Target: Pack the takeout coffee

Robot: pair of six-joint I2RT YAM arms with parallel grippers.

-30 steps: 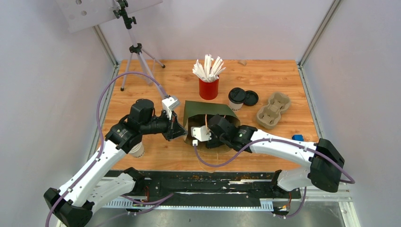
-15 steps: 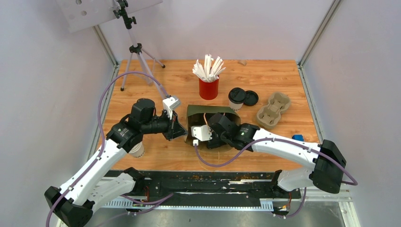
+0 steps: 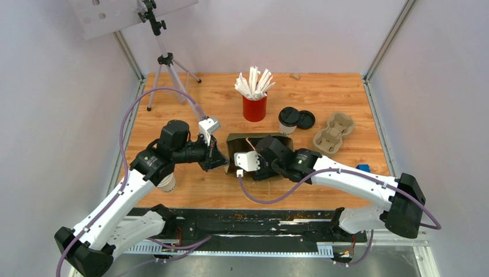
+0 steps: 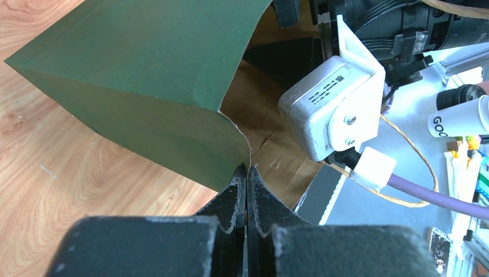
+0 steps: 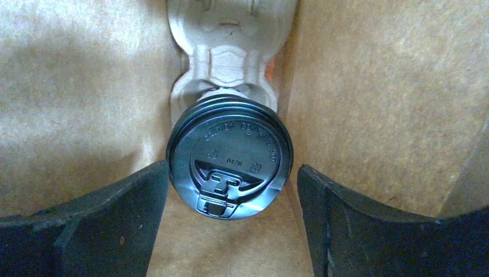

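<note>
The left gripper (image 4: 247, 187) was pinched closed on the mouth edge of the green bag (image 4: 144, 69), while the right gripper (image 5: 232, 173), fingers spread wide inside it, flanked without gripping the coffee cup (image 5: 229, 153) seated in a pulp carrier (image 5: 230, 46).

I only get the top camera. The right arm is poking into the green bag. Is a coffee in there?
Observer: Yes. The right wrist camera shows a black-lidded coffee cup inside the green bag.
Operator: Is it just rolling around loose?
Observer: No, it looks seated in one pocket of a pulp cup carrier.
Operator: Is the claw squeezing it?
Observer: The right claw is open, with one finger on each side of the cup's lid.
</note>
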